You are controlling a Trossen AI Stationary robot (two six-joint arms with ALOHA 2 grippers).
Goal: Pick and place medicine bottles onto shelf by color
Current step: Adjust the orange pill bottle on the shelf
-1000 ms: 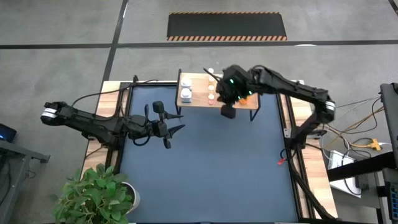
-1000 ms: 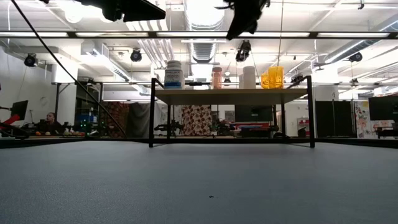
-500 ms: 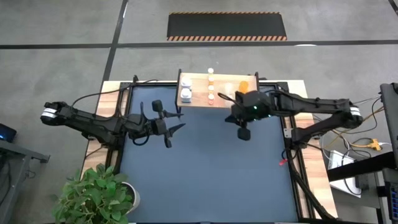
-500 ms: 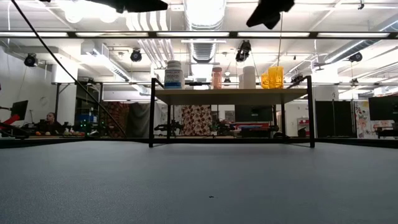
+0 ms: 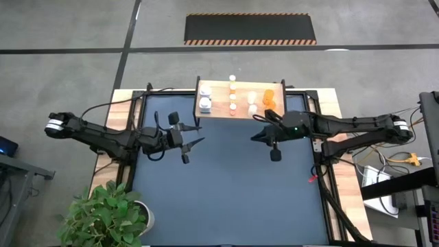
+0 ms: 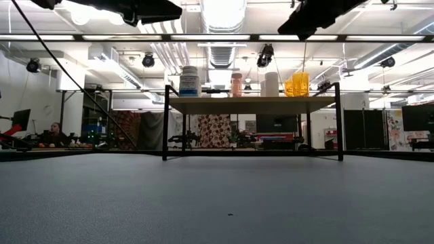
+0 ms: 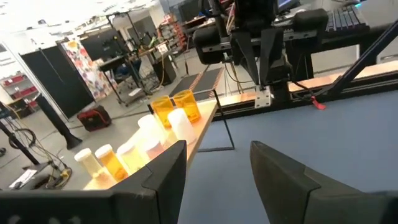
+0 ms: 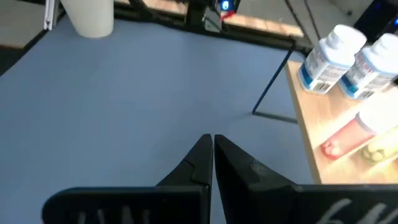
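The shelf (image 5: 236,108) is a light-wood board on black legs at the table's far edge. On it stand white bottles (image 5: 205,103), small amber ones (image 5: 233,97) and orange ones (image 5: 269,97); the low view shows them upright in a row (image 6: 236,85). My right gripper (image 5: 257,135), shut (image 8: 212,152), hovers over the mat just near of the shelf's right half, holding nothing. My left gripper (image 5: 197,134) is open (image 7: 214,168) and hangs over the mat's left part, pointing toward the table's right.
The dark blue mat (image 5: 226,192) spreads toward the near edge. A potted plant (image 5: 106,213) stands at the near left corner. Black frame rails (image 5: 319,147) run along the mat's sides. Both grippers show high up in the low view (image 6: 312,17).
My right gripper has drawn back from above the shelf toward the near edge and the right, coming down over the mat. The shelf's right end with its orange bottles has come into view. The bottles have stayed in place.
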